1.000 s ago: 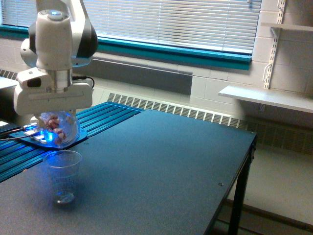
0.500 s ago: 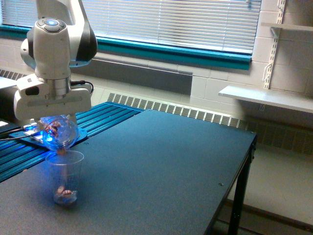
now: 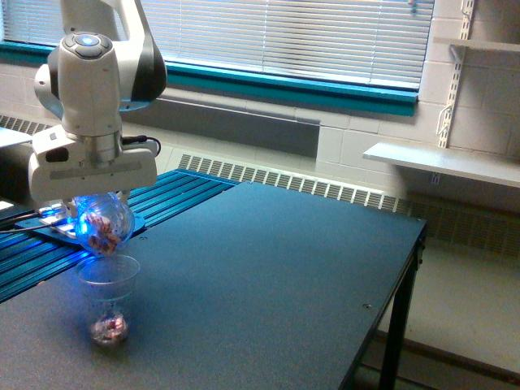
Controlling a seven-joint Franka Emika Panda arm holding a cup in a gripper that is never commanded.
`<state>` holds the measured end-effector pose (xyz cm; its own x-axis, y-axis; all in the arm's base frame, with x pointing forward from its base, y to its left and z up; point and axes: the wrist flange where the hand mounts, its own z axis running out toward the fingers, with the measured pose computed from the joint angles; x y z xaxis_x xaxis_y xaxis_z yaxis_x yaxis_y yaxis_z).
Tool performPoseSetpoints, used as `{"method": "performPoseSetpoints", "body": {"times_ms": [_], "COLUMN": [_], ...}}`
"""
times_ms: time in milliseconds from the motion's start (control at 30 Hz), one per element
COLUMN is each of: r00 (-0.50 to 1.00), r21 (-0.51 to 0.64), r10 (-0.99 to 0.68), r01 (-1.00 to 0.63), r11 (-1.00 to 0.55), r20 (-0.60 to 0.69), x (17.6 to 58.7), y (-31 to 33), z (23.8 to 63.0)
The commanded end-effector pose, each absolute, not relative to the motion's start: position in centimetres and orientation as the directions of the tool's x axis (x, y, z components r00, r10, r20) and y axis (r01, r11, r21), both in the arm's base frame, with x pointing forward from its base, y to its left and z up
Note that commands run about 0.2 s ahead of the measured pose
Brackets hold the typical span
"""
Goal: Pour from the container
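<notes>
Since half a second ago, the bowl [image 3: 105, 227] has been tipped back slightly, and more candies [image 3: 108, 327] have settled in the cup [image 3: 106, 299]. The bowl is held by the fingers [image 3: 99, 213] just above the cup's rim, though the grip itself is hidden. Pouring appears to be under way; further tilting would be needed to empty it. The tabletop [image 3: 268, 268] is otherwise bare, with blue rails [image 3: 175, 192] behind.

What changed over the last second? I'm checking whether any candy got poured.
Candies now lie at the bottom of the tapered cup, which looked empty before. The round container, held in the gripper, tipped over the cup and has since swung partly back. The cup and table stayed put.
</notes>
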<state>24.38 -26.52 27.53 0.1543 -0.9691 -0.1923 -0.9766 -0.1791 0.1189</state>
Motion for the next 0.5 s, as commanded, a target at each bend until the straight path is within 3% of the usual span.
{"method": "performPoseSetpoints", "body": {"times_ms": [33, 500], "r00": [0.143, 0.144], "r21": [0.128, 0.133], "r10": [-0.968, -0.969], "r01": [-0.977, -0.976], "r11": [-0.171, -0.173], "r20": [-0.206, -0.200], "x": [24.88, 25.12], "y": [-26.00, -25.67], "z": [27.60, 27.46]}}
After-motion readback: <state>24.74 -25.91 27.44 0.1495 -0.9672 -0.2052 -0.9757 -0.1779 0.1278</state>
